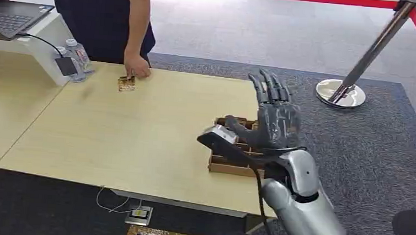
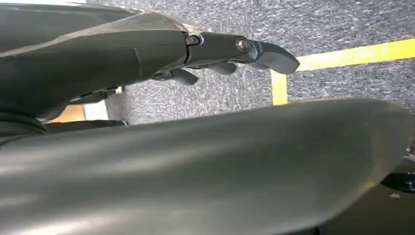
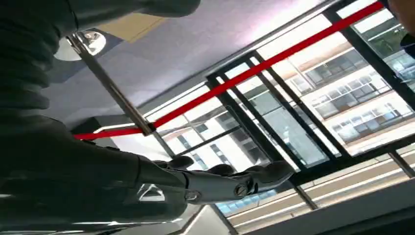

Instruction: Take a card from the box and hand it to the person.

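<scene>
My right hand (image 1: 272,114) is raised above the brown cardboard box (image 1: 230,162) near the table's right edge, fingers straight and spread, palm empty. The box is partly hidden behind that hand and wrist. A gold-brown card (image 1: 126,83) lies on the far side of the table, and a person's hand (image 1: 137,68) rests its fingertips on it. In the right wrist view my right hand (image 3: 220,181) points up at windows with nothing in it. My left hand (image 2: 230,51) hangs over grey carpet, fingers loosely extended and empty.
The light wood table (image 1: 138,135) carries two water bottles (image 1: 77,58) and a white stand with a laptop (image 1: 8,18) at far left. The person (image 1: 102,10) stands behind the table. A chrome barrier post (image 1: 340,93) with red tape stands to the right.
</scene>
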Controlling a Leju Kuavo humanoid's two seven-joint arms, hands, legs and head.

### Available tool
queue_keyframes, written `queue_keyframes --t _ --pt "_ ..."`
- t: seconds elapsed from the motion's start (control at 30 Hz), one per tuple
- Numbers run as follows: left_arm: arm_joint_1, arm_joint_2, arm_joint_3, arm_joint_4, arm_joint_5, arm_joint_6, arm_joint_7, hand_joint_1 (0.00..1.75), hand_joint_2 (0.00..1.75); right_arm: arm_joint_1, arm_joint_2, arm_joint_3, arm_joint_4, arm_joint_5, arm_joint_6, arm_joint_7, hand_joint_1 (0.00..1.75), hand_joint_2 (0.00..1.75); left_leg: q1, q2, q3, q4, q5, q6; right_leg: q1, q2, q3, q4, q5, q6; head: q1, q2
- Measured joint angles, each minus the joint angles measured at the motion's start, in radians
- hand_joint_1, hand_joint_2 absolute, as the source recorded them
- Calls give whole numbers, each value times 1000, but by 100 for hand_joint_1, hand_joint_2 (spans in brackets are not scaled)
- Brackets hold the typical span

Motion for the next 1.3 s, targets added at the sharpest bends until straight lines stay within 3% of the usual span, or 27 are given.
queue_keyframes --t 0.17,0.4,0.53,0.63,0.77,0.93,1.07,1.3 --pt "3 0 3 0 4 -2 -10 0 0 212 -50 -99 -172 10 -78 -6 0 175 0 0 0 0 -1 0 0 0 0 0 0 0 0 0" --pt "9 0 7 0 4 -2 -5 0 0 526 -39 -305 -388 -31 -170 -38 0 175 0 1 0 0 -2 0 0 0 -1 0 -1 0 0 0" --pt "12 0 18 0 19 -1 0 0 0 623 -11 -411 -430 -142 -160 -71 0 175 0 1 0 0 -2 0 0 0 0 0 -2 0 0 0" --pt "12 0 24 0 28 3 -1 0 0 636 21 -510 -396 -204 -93 -89 0 175 0 1 1 0 -2 0 0 0 1 0 -1 0 0 0" --pt "14 -2 29 0 29 3 0 0 0 590 57 -680 -217 -262 13 -117 0 175 0 1 2 0 -2 0 0 0 2 0 -1 0 -1 0" --pt "14 -4 35 0 29 11 -1 0 0 422 35 -915 276 -336 34 -203 0 175 -1 1 2 0 -1 1 0 0 3 -1 0 1 0 0" --pt "13 -5 40 0 29 14 -3 0 0 333 1 -1028 656 -320 1 -155 0 175 -1 0 2 0 -1 1 -1 0 2 -1 -1 1 0 0" --pt "13 -5 42 0 20 15 4 0 0 302 5 -1121 1010 -331 56 1 0 175 1 0 2 -1 -2 0 0 0 2 0 -2 -1 0 0"
